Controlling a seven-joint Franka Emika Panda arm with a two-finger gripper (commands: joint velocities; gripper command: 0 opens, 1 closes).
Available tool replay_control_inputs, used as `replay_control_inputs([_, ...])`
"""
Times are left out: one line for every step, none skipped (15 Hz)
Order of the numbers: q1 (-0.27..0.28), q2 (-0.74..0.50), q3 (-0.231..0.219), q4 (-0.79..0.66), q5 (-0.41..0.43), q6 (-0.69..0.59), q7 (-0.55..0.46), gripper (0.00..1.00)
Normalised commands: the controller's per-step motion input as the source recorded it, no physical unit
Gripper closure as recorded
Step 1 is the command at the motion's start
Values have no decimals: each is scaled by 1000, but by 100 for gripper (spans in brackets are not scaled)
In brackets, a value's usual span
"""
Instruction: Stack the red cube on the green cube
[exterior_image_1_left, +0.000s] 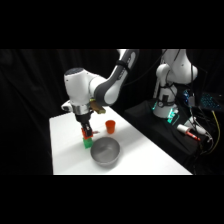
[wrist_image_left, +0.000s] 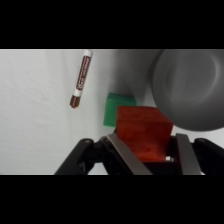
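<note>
Green cube (wrist_image_left: 118, 109) partly hidden behind red cube (wrist_image_left: 143, 131), grey bowl (wrist_image_left: 192, 90) cut off by wrist view's right edge

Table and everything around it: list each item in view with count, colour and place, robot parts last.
red cube: one, orange-red, held in the tool above the green cube.
green cube: one, bright green, on the table beside the bowl, partly hidden under the red cube.
bowl: one, grey metal, near the table's front edge.
cup: one, orange-red, round, on the table behind the bowl.
marker: one, white with a dark red-brown label and tip, lying on the table, seen best in the wrist view.
table: one, white.
arm: two, white, one reaching over the table, one at the back right.
tool: one, black linkage with metal fingers, shut on the red cube.
</note>
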Motion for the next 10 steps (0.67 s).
replay_control_inputs([-34,207,-29,292,45,34,-177,75])
replay_control_inputs([-35,199,-28,283,46,34,-174,75])
replay_control_inputs([-42,198,-23,277,56,33,-177,75])
replay_control_inputs([-43,191,-19,267,62,30,-177,75])
replay_control_inputs([-41,188,-18,257,64,28,-176,75])
replay_control_inputs([-38,185,-18,248,64,21,-177,75])
replay_control_inputs([-48,174,-3,236,86,17,-194,75])
replay_control_inputs([-46,166,-3,223,89,17,-190,75])
replay_control_inputs([-44,151,0,209,94,17,-189,75])
replay_control_inputs([-43,139,6,198,102,15,-192,75])
